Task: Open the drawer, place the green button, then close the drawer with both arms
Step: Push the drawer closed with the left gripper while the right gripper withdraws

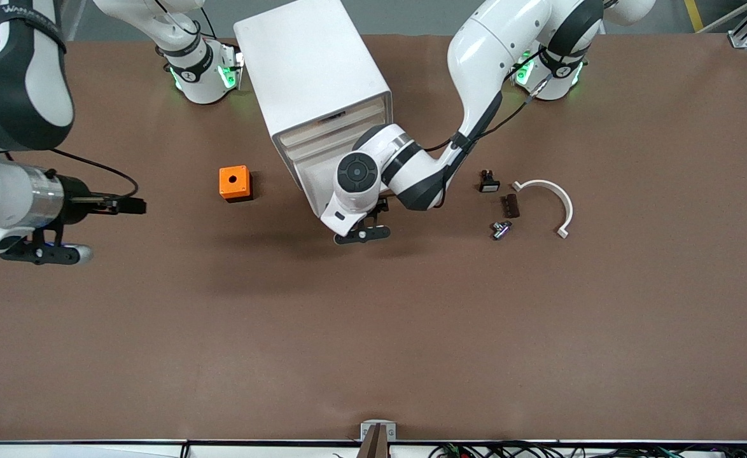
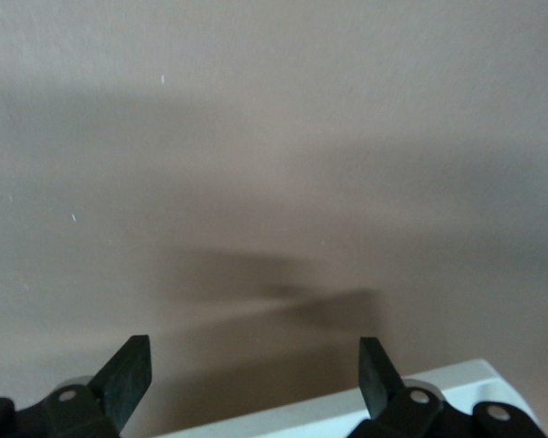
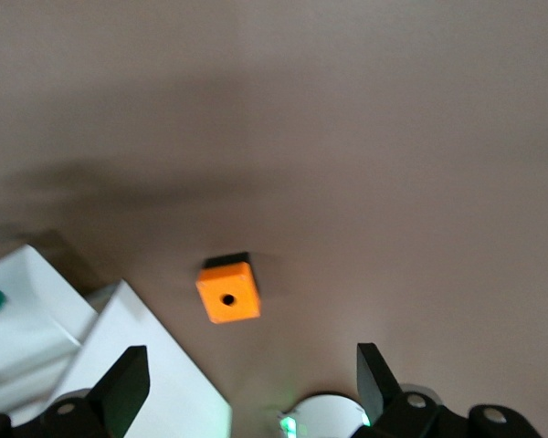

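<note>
The table (image 1: 411,331) is showing plain matte brown across the frame. At upper centre the cabinet (image 1: 313,70) is gleaming white with cream drawer fronts. Left of centre, the cube (image 1: 234,182) is glowing orange with a dark hole. The arms (image 1: 494,57) are shining glossy white with black bands, green lights glowing at their bases.

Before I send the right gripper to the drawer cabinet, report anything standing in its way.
The orange box lies on the table roughly between the open right gripper and the cabinet. The left gripper, also open, hangs close in front of the cabinet, so that spot is taken too.
</note>
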